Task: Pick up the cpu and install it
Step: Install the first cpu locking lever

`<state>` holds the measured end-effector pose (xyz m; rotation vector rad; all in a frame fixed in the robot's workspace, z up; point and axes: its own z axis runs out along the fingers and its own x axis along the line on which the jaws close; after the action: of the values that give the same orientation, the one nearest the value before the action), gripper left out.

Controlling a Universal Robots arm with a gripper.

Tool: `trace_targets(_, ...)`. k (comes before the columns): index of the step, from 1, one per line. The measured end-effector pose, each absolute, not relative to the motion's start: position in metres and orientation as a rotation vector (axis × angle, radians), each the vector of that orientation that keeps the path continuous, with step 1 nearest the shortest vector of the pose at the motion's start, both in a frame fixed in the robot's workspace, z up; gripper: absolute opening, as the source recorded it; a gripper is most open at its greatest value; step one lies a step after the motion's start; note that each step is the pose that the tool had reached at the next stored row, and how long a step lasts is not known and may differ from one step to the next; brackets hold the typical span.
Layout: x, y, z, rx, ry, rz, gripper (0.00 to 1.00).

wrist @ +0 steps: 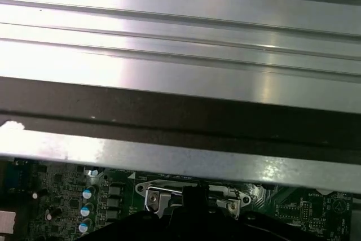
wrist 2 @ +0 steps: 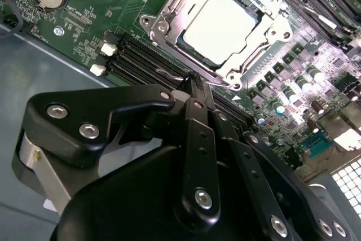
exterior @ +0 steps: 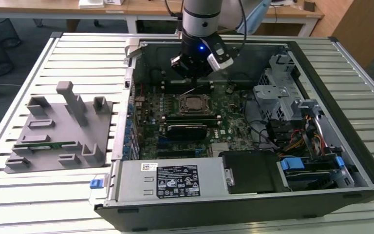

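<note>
Open computer case (exterior: 362,170) on slatted table (exterior: 18,195). Gripper (wrist 2: 194,83) hangs beside socket frame (wrist 2: 169,21), fingers pressed together, holding nothing. Cpu (wrist 2: 220,21) lies seated in socket. Risk: fingertips descending could scrape nearby memory slots (wrist 2: 141,60).

Silver cpu (wrist 2: 219,22) flat in socket
</note>
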<state>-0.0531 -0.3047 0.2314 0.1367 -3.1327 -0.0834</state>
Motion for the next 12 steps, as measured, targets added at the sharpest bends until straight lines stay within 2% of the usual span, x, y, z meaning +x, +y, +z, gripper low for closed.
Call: trace_targets(12, -0.0536, -0.2990, 0.2276, 0.177, -3.130, -0.083, 0.11)
